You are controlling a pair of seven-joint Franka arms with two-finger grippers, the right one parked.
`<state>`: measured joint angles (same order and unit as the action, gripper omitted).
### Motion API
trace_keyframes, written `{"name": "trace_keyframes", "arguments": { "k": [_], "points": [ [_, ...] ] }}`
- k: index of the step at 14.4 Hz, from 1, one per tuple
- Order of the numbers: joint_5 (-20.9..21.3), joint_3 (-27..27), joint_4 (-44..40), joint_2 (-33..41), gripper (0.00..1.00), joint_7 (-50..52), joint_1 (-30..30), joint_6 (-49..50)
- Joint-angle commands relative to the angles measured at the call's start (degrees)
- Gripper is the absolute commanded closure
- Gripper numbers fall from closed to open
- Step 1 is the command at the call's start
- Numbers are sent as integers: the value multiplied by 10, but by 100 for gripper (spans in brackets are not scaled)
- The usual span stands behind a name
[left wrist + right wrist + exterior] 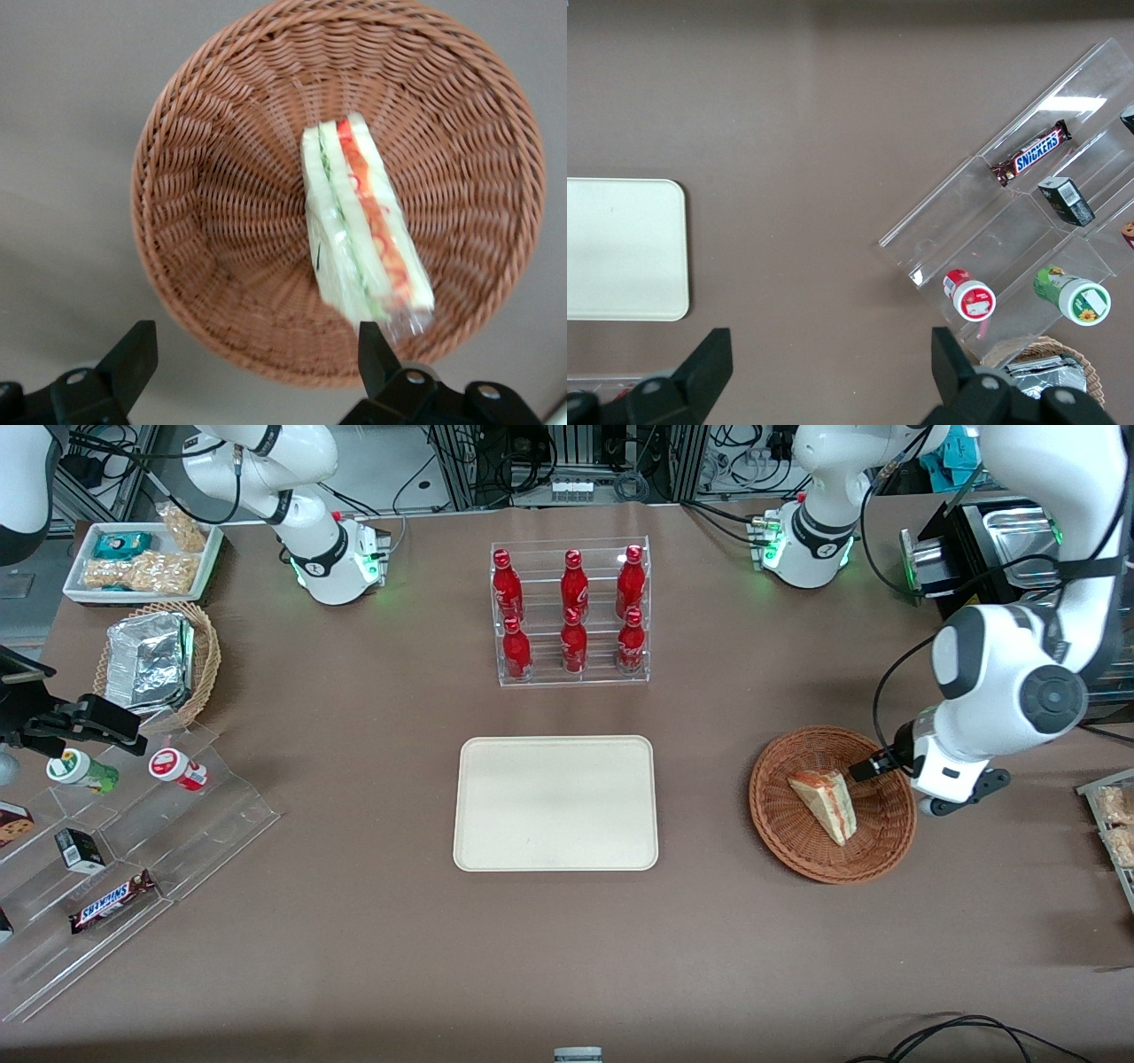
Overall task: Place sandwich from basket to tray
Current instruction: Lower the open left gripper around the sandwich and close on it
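The sandwich, a clear-wrapped wedge with orange-red and pale green layers, lies in the round reddish-brown wicker basket toward the working arm's end of the table. My left gripper hovers over the basket's rim, just beside the sandwich's thick end. In the left wrist view the gripper is open, its fingers wide apart with only basket weave and table between them; one fingertip is close to the sandwich's wrapped corner. The cream tray lies flat and bare in the middle of the table, beside the basket.
A clear rack of red bottles stands farther from the front camera than the tray. Toward the parked arm's end are a tan basket with a foil pack, a white snack tray and a stepped acrylic shelf with snacks.
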<state>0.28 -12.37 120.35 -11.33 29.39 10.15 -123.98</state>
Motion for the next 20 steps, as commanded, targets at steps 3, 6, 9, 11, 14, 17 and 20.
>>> {"name": "trace_keyframes", "arguments": {
  "k": [3, 6, 9, 11, 14, 17, 20],
  "points": [
    [-2, -5, 10, -8, 0, 58, -2, -49],
    [-2, -5, -8, -15, 0, 58, -3, -52],
    [-1, -7, -42, -52, 0, 70, -5, -53],
    [-1, -8, -42, -66, 0, 70, -6, -69],
    [-2, -8, -42, -78, 0, 71, -6, -86],
    [-1, -13, -38, -91, 0, 87, -11, -108],
    [-1, -13, -37, -104, 0, 88, -20, -112]
  ]
}}
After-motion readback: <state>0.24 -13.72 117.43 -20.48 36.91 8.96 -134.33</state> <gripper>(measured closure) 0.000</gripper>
